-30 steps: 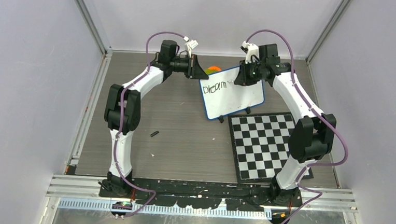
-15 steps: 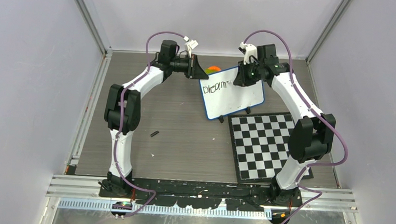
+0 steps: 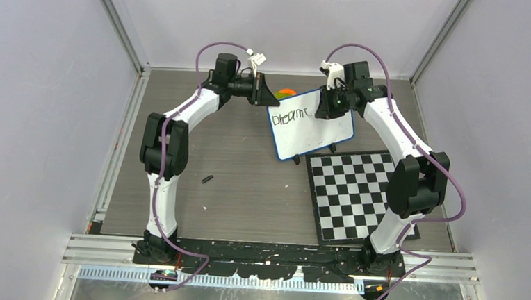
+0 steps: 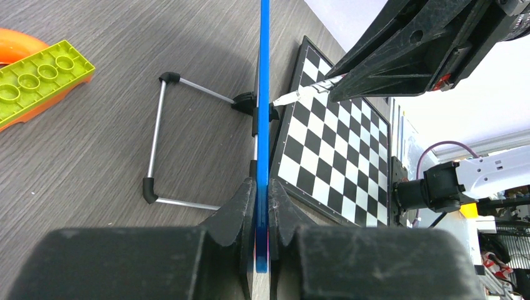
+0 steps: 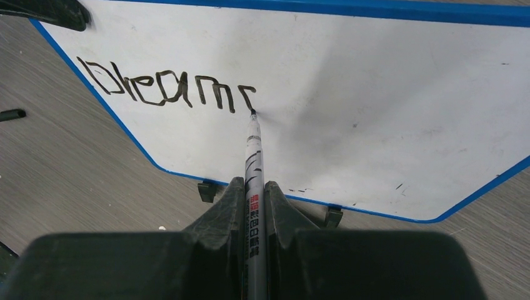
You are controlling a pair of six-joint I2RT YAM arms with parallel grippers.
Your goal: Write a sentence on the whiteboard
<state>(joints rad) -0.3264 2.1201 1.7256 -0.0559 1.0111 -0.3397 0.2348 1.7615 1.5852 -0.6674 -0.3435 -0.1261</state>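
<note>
The whiteboard [image 3: 319,134] stands tilted at the far middle of the table; it also shows in the right wrist view [image 5: 375,94] and edge-on as a blue rim in the left wrist view [image 4: 264,94]. The sentence [image 5: 165,87] reads "Dream" plus a part-drawn letter; it also shows from above [image 3: 289,116]. My left gripper [image 4: 263,209] is shut on the board's rim at its upper left corner [image 3: 265,94]. My right gripper [image 5: 254,203] is shut on a grey marker [image 5: 253,156] whose tip touches the board just after the last stroke; it is at the board's top edge [image 3: 324,105].
A black-and-white checkered board [image 3: 357,194] lies in front of the whiteboard, right of centre. A green brick on an orange piece [image 4: 37,75] lies behind the whiteboard. A small black cap [image 3: 207,179] lies on the table near the left arm. The board's wire stand [image 4: 159,137] rests on the table.
My right gripper has moved a little down the board, and a new stroke has appeared after "Dream". The left arm and the board have not moved.
</note>
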